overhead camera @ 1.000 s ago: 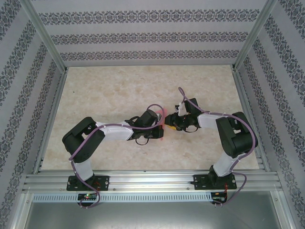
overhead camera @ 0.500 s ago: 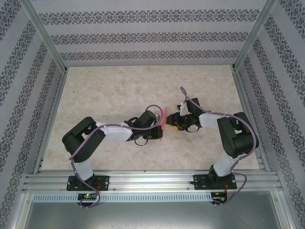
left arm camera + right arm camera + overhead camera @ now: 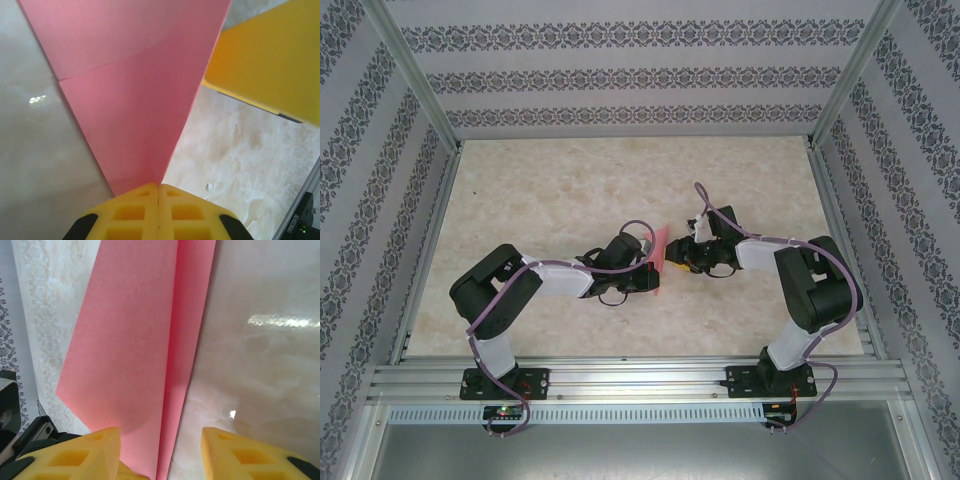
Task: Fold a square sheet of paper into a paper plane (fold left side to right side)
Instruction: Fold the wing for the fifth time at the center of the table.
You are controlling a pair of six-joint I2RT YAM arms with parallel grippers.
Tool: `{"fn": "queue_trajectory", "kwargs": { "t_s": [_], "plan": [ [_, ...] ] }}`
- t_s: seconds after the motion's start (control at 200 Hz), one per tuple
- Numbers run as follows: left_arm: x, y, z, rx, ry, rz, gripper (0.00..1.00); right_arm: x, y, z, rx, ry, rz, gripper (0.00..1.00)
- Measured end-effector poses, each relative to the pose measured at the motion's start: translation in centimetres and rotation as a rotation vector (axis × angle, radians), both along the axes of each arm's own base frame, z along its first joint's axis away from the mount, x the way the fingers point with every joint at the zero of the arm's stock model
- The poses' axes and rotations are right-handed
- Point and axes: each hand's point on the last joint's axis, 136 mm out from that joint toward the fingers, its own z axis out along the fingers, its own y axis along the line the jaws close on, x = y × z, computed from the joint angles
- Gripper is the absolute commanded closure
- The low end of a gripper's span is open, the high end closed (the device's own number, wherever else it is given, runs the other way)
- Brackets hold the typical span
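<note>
the folded pink paper (image 3: 130, 100) is held over the desk (image 3: 570, 190), near its middle, between the two arms. the left tool (image 3: 159, 189) is clenched on its narrow end. the right tool (image 3: 160, 435) is released, its fingers (image 3: 220, 440) set apart with the paper's lower edge between them.

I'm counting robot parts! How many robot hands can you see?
2. The left hand is at mid-table, pinched shut on the pink paper. The right hand is just right of it, standing open with the paper in its gap.
</note>
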Motion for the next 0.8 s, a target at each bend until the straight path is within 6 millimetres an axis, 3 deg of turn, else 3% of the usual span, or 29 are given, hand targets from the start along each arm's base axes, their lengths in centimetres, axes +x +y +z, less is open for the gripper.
{"fn": "queue_trajectory", "kwargs": {
  "t_s": [0.714,0.804],
  "plan": [
    [0.2,0.0,-0.7,-0.039,0.028,0.021,1.00,0.2,1.2,-1.1,0.004,0.026,0.014,0.57],
    [0.1,0.0,-0.8,-0.038,0.032,0.021,0.95,0.3,1.4,-1.1,0.001,0.026,0.020,0.58]
  ]
}}
